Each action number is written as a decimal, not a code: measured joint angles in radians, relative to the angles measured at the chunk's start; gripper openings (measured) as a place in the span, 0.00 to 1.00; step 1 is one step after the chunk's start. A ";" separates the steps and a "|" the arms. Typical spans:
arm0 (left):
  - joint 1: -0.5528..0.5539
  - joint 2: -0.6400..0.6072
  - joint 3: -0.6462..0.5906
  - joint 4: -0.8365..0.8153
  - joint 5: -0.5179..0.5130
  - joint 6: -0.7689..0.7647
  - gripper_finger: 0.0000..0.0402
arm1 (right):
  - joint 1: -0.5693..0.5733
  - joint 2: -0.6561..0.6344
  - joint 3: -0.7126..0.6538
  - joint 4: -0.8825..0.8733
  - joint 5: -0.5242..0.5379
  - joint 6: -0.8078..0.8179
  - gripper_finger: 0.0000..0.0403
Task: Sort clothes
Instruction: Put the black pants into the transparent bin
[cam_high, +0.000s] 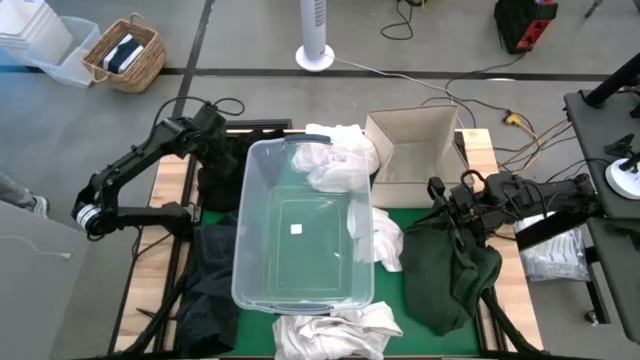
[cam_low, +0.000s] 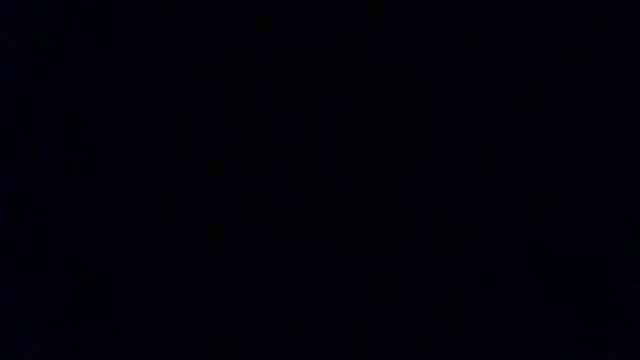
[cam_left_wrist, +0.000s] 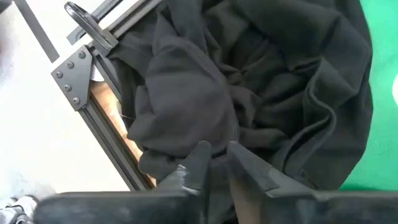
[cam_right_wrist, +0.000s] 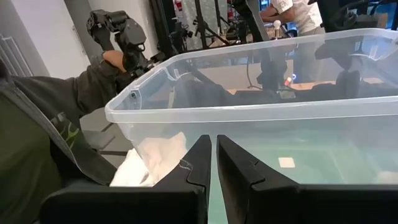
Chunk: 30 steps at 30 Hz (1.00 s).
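Two arms at work over a green-topped worktop (cam_high: 395, 300). Clear tub (cam_high: 262, 280) sits mid-worktop, cardboard box (cam_high: 412, 140) behind it to the right.

Left gripper (cam_left_wrist: 216, 163) hangs at the far left corner of the worktop, above a heap of black cloth (cam_left_wrist: 249, 81). Its fingers (cam_left_wrist: 196, 163) are nearly together w/ only a narrow gap, tips above the black folds; can't tell if a fold is truly gripped between the tips. Metal frame bracket (cam_left_wrist: 71, 78) lies just beside that heap, at the worktop edge.

Right gripper (cam_right_wrist: 213, 163) is at the right side of the tub, fingers (cam_right_wrist: 198, 165) almost closed, a slim gap between them, nothing in it. Just past the tips stands the tub wall; a white garment (cam_right_wrist: 155, 158) lies beside the fingers against that wall. Dark green garment (cam_high: 450, 275) is spread on the worktop under and next to the right arm.

Other clothes: white bundle (cam_high: 335, 160) draped over the tub's far rim, another white piece (cam_high: 335, 325) at the tub's front, white piece (cam_high: 385, 240) at its right wall, dark clothes (cam_high: 205, 290) along the tub's left side.

Low view is all black, shows nothing.
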 joint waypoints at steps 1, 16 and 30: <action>0.000 0.003 0.000 0.002 0.000 0.000 0.15 | 0.000 0.000 0.000 0.000 0.000 0.000 0.04; -0.017 0.077 0.000 0.032 -0.053 -0.090 0.61 | 0.000 0.000 0.000 0.000 0.000 0.000 0.04; -0.019 0.175 0.000 0.077 -0.082 -0.147 0.63 | 0.000 0.013 0.000 -0.001 0.000 0.010 0.04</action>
